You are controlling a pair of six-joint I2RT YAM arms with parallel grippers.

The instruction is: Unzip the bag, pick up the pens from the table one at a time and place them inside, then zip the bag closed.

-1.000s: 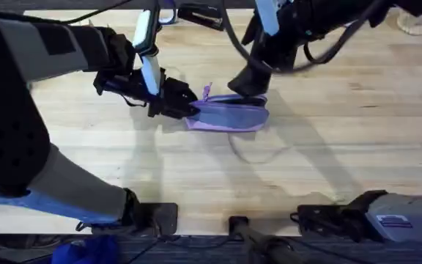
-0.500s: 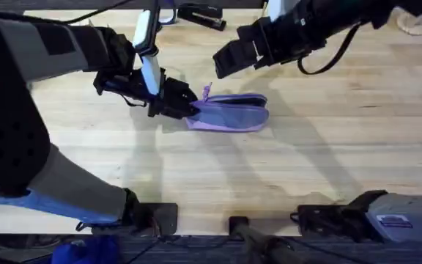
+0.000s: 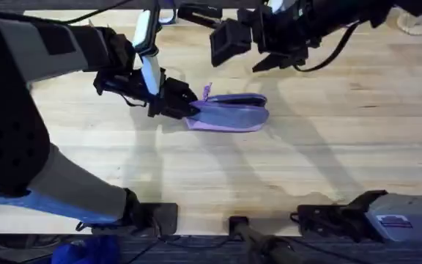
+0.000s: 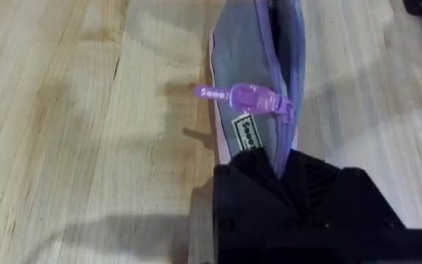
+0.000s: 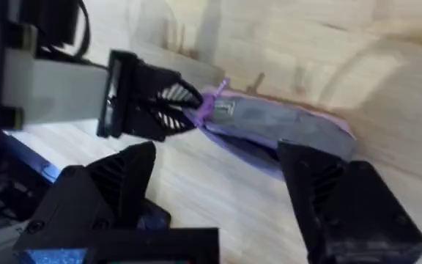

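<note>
The lavender bag [image 3: 229, 115] lies mid-table on the wooden table [image 3: 328, 139], its grey-blue panel up and a dark slit showing along its top edge. My left gripper [image 3: 178, 104] is shut on the bag's left end, right by the purple zipper pull [image 4: 244, 96]. In the left wrist view the black fingers [image 4: 255, 172] pinch the bag [image 4: 247, 59] at the zipper's end. My right gripper [image 3: 249, 50] hangs open above and behind the bag, holding nothing. Its view looks down on the bag [image 5: 277, 125] and the left gripper [image 5: 168, 110]. The pens are out of view.
A black stapler-like object [image 3: 198, 15] lies at the table's far edge, just left of my raised right gripper. A pale round item [image 3: 415, 25] sits at the far right corner. Bare wood stretches in front of and to the right of the bag.
My right gripper has turned in place. The left gripper and the bag have not moved.
</note>
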